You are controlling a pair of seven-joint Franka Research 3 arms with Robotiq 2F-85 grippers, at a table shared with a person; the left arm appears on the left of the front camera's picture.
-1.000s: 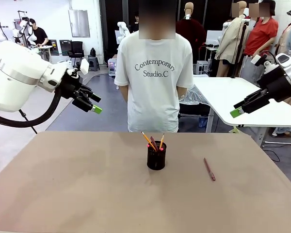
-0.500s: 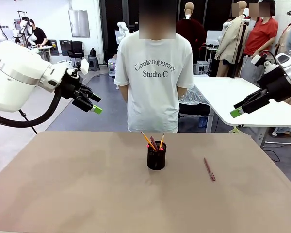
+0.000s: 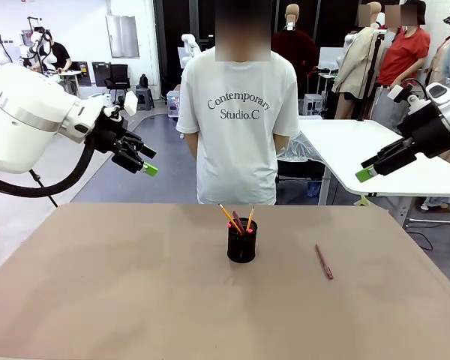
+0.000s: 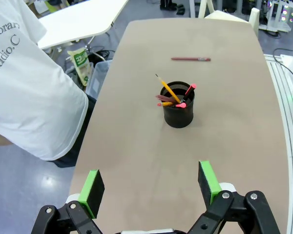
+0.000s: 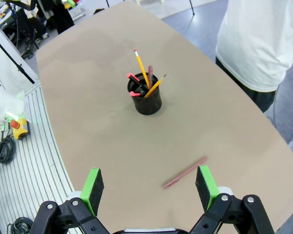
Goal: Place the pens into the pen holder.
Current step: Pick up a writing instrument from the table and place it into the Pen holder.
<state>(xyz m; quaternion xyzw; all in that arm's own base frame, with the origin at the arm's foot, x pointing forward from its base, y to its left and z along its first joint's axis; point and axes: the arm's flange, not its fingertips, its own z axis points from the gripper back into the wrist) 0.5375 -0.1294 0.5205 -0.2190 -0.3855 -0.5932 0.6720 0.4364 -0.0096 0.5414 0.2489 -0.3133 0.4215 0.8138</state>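
At mid-table you have the holder (image 3: 241,244) upright, several pens (image 3: 238,220) standing in it. One loose pen (image 3: 324,262) lies flat on the table (image 3: 120,285) to its right, apart. Left gripper (image 4: 149,171) and right gripper (image 5: 148,170) hang above, both wide, empty.

Left gripper (image 4: 150,184): black two-finger gripper, green pads spread wide, nothing between them.
Pen holder (image 4: 178,111): small black wire-mesh cup, upright, dead ahead of the fingers.
Inside it: yellow pencil (image 4: 167,88) leaning out, and pink-tipped sticks (image 4: 190,89).
Loose pen (image 4: 190,59): reddish-brown, flat on the brown table (image 4: 136,146), beyond the cup, well apart.
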